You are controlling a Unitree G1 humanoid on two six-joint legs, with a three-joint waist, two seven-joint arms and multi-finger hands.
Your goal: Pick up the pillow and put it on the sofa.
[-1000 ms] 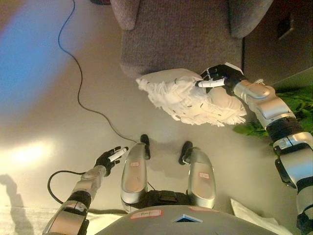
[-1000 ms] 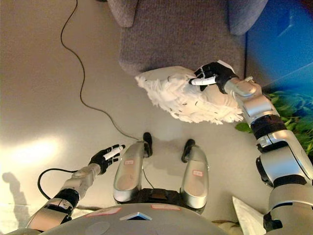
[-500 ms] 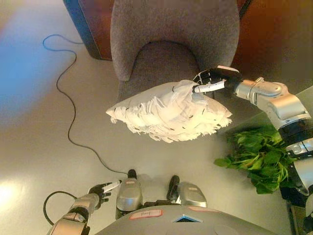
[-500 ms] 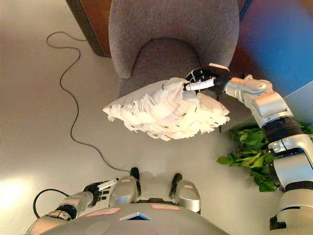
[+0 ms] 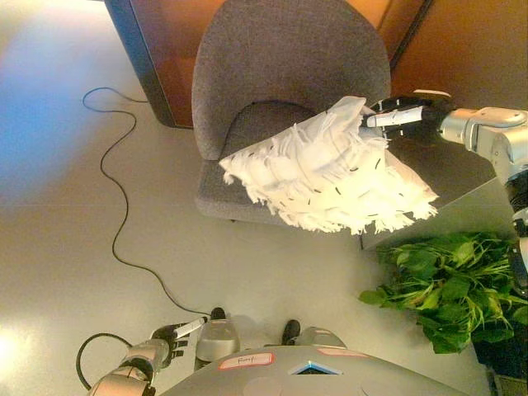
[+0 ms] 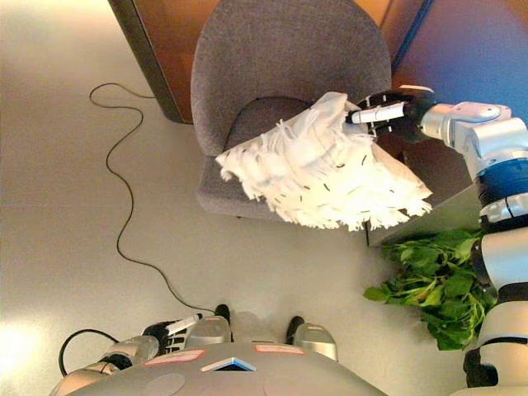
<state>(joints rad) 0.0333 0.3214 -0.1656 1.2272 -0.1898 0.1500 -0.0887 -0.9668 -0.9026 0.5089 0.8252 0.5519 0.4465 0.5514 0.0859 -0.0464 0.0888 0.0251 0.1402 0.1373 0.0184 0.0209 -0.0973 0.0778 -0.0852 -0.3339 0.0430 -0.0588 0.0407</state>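
A white fringed pillow [image 5: 326,173] with small black marks hangs in the air over the front right of the grey sofa chair [image 5: 285,66]. My right hand [image 5: 402,117] pinches the pillow's upper right corner, reaching in from the right. The pillow hides part of the seat [image 6: 260,124] and its front edge. My left hand [image 5: 173,337] hangs low at the bottom left, fingers relaxed and holding nothing.
A green leafy plant [image 5: 450,289] stands on the floor at the right, beside a dark low cabinet [image 5: 462,165]. A brown wooden panel [image 5: 165,49] rises behind the chair. A thin black wire [image 5: 115,198] snakes across the pale floor at the left.
The camera has tilted up and the chair now fills more of the view. My right hand has carried the pillow up and to the right, over the seat's front edge.
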